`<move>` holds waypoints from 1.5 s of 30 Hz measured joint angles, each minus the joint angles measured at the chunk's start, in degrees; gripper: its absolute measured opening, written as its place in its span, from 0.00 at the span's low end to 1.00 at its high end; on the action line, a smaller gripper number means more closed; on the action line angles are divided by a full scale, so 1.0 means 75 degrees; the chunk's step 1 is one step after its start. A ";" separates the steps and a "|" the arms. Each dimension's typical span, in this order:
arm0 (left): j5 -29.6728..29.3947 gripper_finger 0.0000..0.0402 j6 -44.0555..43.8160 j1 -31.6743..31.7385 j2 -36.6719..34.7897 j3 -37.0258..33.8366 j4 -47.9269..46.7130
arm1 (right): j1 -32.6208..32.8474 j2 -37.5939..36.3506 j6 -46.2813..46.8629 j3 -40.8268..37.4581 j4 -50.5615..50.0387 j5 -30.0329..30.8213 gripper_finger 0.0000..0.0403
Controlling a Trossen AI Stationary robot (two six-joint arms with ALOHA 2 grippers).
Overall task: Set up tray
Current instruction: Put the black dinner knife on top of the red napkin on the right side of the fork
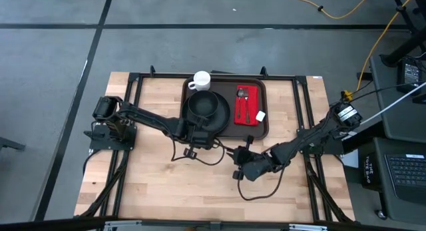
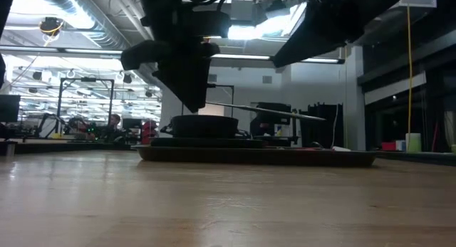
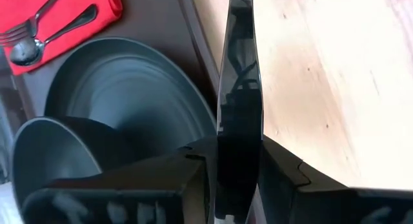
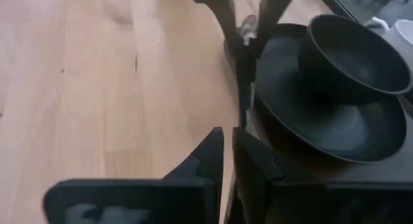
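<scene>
The dark brown tray [image 1: 264, 128] lies at the table's far middle. On it are a black plate [image 1: 208, 118] with a black bowl [image 1: 203, 103] on top, and a red napkin [image 1: 251, 101] under a fork and a spoon. My left gripper [image 1: 200, 139] hangs just in front of the tray's near rim, shut on a knife [image 2: 263, 110]. My right gripper [image 1: 238, 166] hovers nearer the front, pointing at the left one. Its fingers [image 4: 216, 150] stand close together with nothing seen between them. The knife's free end points toward it. My left gripper pinches the knife between its two fingers, which sit on its two narrow edges [image 3: 237, 161], its broad face toward the wrist camera. The fingers come steeply from above and hold it at one end [image 2: 208, 103]. The knife sticks out toward the table's right, nearly level, clear of the table.
A white cup [image 1: 202, 80] stands at the tray's far left corner, and a small white tag [image 1: 261, 116] lies by the napkin. Bare wooden tabletop [image 1: 166, 184] spreads in front of the tray and to both sides. Cables trail from both arms over the table.
</scene>
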 joint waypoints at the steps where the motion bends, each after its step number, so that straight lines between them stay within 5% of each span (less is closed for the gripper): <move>1: -0.0056 0.17 0.0002 0.0000 0.0000 0.0000 -0.0001 | -0.0035 0.0000 -0.0063 0.0000 0.0030 -0.0025 0.10; 16: -0.0201 0.17 0.0057 0.0023 -0.0006 0.0000 -0.0178 | -0.0410 0.0000 -0.0313 -0.0003 0.0073 -0.0960 0.11; 29: -0.0201 0.18 0.0057 0.0023 -0.0006 0.0000 -0.0187 | -0.0552 0.0000 -0.0133 -0.0006 0.0047 -0.0778 0.41; 45: -0.0065 0.17 0.0024 0.0023 -0.0009 0.0001 -0.0241 | -0.0719 0.0905 -0.0534 -0.0020 0.0774 -0.0428 0.43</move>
